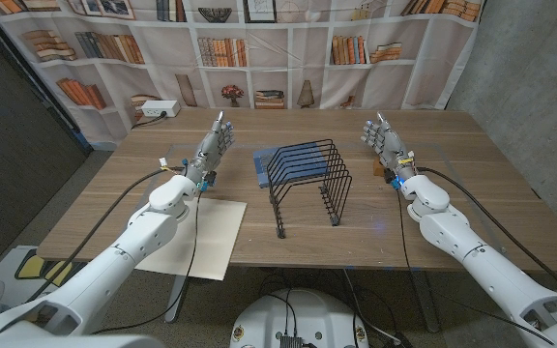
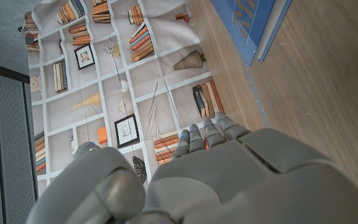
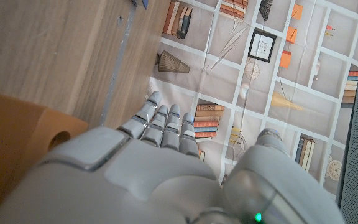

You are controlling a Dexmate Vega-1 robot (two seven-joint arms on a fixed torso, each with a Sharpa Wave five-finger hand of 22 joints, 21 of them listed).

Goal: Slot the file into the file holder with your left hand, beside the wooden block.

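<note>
A cream file [image 1: 201, 237] lies flat on the wooden table [image 1: 472, 174] at the front left, partly over the near edge and under my left forearm. The black wire file holder [image 1: 307, 179] stands at the table's middle with nothing in its slots. My left hand [image 1: 216, 140] is held up left of the holder, fingers straight, holding nothing; its palm [image 2: 229, 180] shows in the left wrist view. My right hand [image 1: 383, 140] is held up right of the holder, also holding nothing. A wooden block [image 3: 17, 143] with a round hole sits close by the right hand [image 3: 160, 155].
A blue folder [image 1: 264, 162] lies flat just behind the holder's left side, and is seen again as the blue folder [image 2: 247, 25] from the left wrist. A white power strip [image 1: 160, 111] sits at the back left. A bookshelf-print curtain [image 1: 288, 48] hangs behind the table.
</note>
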